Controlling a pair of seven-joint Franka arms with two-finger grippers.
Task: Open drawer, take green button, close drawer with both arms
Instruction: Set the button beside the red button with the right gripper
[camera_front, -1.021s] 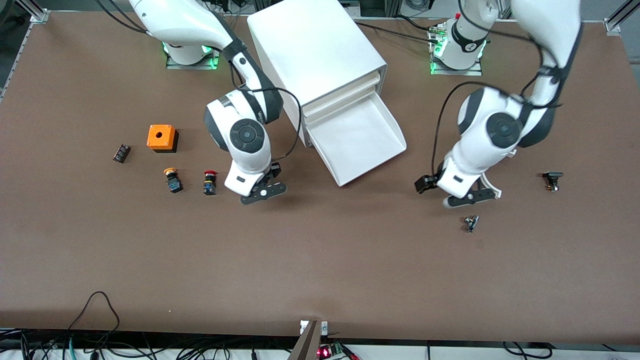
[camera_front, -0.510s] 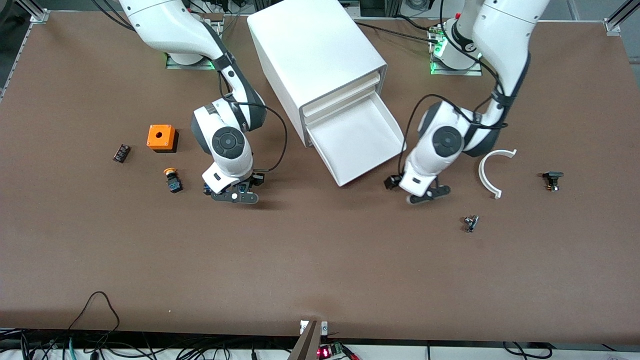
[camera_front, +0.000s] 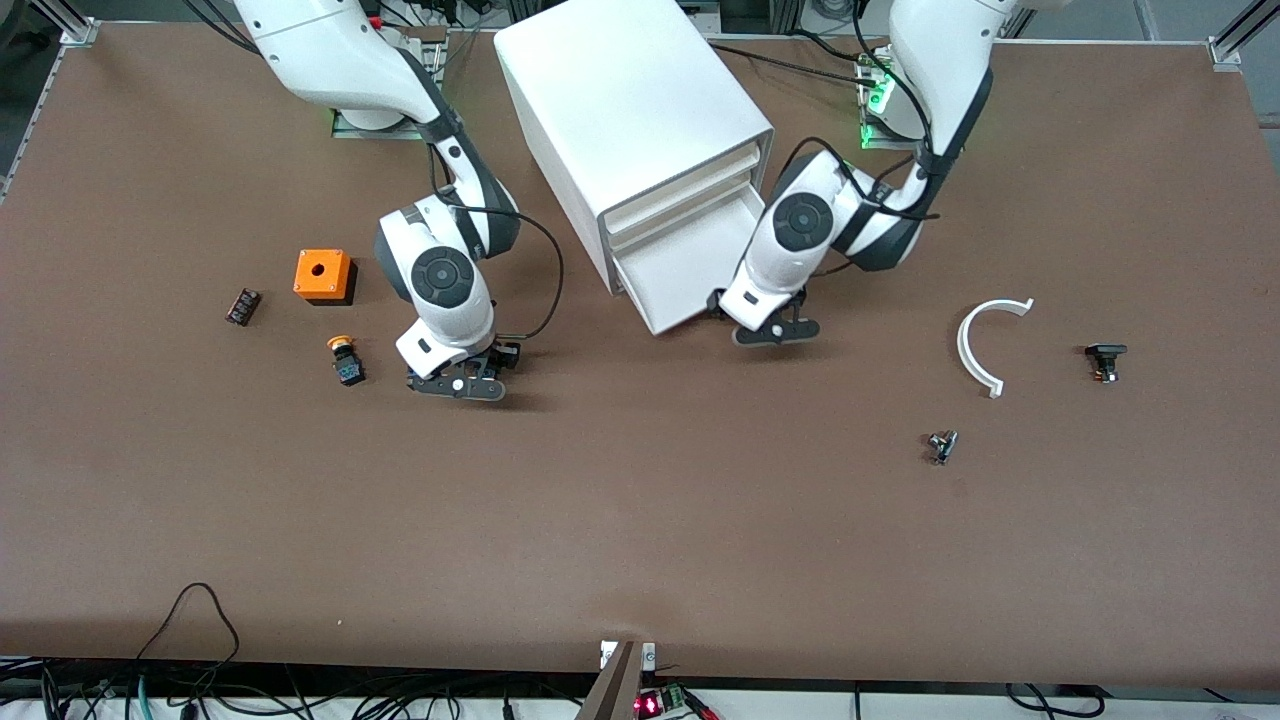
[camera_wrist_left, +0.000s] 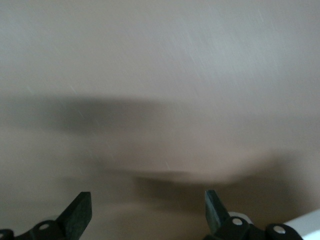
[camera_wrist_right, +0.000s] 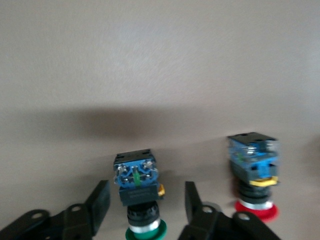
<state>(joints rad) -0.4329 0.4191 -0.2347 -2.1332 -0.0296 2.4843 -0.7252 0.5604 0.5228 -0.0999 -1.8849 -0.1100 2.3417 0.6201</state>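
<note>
Now button (camera_wrist_right: 138, 192) on its side between parted right end effector (camera_wrist_right: 145, 202) fingers, untouched; left end effector (camera_wrist_left: 148, 210) agape.

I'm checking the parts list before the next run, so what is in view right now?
cabinet: one, white, mid-table near the arms' bases
drawer: one, white, lowest of three, partly open
green-capped button: one, on the table between the right gripper's fingers, untouched
red-capped button: one, beside the green one
yellow-capped button: one, toward the right arm's end
orange box: one, with a hole on top, farther from the camera than the yellow-capped button
black block: one, small, beside the orange box
curved strip: one, white, toward the left arm's end
black part: one, beside the strip
metal part: one, nearer the camera than the strip
left gripper: open, at the drawer's front
right gripper: open, over the green-capped button
</note>
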